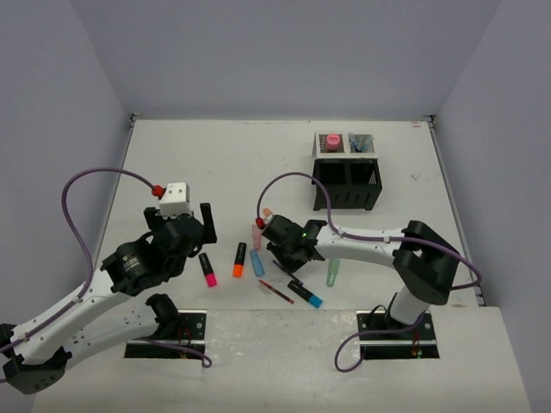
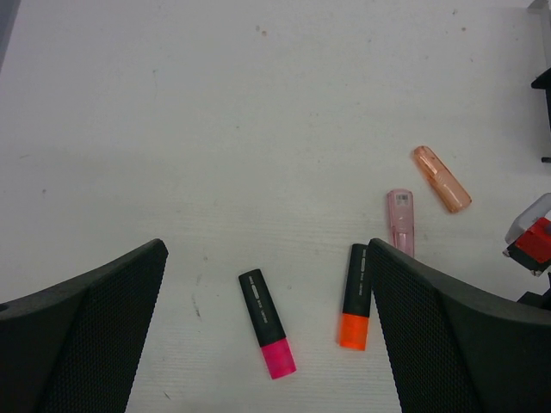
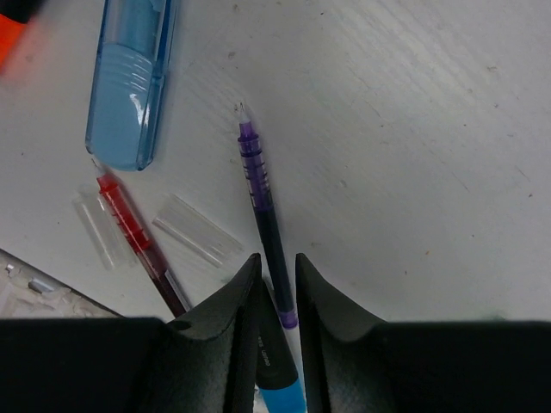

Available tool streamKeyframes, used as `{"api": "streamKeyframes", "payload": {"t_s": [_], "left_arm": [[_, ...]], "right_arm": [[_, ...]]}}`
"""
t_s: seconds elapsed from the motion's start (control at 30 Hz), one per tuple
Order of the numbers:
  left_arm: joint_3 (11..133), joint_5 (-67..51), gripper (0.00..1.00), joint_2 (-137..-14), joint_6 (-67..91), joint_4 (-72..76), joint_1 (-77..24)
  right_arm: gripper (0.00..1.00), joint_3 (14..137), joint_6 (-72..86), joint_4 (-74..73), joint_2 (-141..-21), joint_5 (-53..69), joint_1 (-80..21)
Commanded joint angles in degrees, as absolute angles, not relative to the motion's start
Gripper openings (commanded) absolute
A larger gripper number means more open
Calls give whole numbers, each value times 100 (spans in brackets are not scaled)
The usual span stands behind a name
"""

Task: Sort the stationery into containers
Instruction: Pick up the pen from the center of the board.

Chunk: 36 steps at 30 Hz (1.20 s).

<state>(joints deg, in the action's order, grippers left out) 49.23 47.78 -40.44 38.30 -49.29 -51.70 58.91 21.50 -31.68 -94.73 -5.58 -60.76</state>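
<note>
Purple pen [image 3: 263,206] lies between right gripper [image 3: 276,262] jaws, a narrow slit apart around its rear end; can't tell if pads bite. Red pen [image 3: 133,232], blue highlighter [image 3: 133,77] just left of jaws. Left gripper [image 2: 267,248] spread wide, holding nothing; pink highlighter [image 2: 265,323] and orange highlighter [image 2: 355,297] on table [image 2: 258,129] between its jaws. Organizer [image 1: 346,185] well away from both

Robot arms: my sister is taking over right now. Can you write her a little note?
Left gripper: wide open, empty, above the pink highlighter and orange highlighter.
Right gripper: jaws narrow, one each side of the purple pen on the table; grip unclear.
Done: pink glue stick and a blue item sit in the organizer's back compartments.
To do: the other pens and highlighters lie loose on the table.
</note>
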Motion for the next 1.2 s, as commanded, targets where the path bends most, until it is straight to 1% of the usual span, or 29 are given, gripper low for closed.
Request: {"api": "streamKeyframes", "payload": {"t_s": [0.0, 0.43, 0.63, 0.7, 0.83, 0.93, 1.03, 1.1, 1.17], "left_arm": [[4904, 4771, 100, -4232, 3735, -4676, -5133], [4896, 4694, 100, -4166, 3718, -4649, -5133], [4887, 4676, 100, -4184, 3700, -4632, -5133], [4853, 4574, 100, -4209, 3675, -4581, -5133], [4893, 4307, 100, -4303, 3579, -4431, -5133], [5115, 4060, 100, -4442, 4402, -4691, -5133], [5088, 3727, 100, -4516, 5945, -4974, -5133], [4934, 3208, 100, -4587, 7097, -5036, -5133], [4711, 2744, 100, -4690, 7689, -5007, -5153]], "right_arm": [[22, 6003, 2066, -2945, -9553, -247, -6135], [20, 6082, 2083, -3033, -10081, -503, -6143], [8, 6201, 2162, -3278, -10182, -1081, -6139], [3, 6171, 2171, -3287, -9992, -1352, -6135], [0, 6219, 2088, -3438, -9348, -1853, -6109], [0, 6281, 2057, -3613, -8806, -2180, -6061], [0, 6122, 2167, -3674, -8030, -2555, -5983], [0, 5879, 2226, -3560, -7503, -2668, -5869], [0, 5705, 2259, -3427, -7241, -2710, -5776]]}}
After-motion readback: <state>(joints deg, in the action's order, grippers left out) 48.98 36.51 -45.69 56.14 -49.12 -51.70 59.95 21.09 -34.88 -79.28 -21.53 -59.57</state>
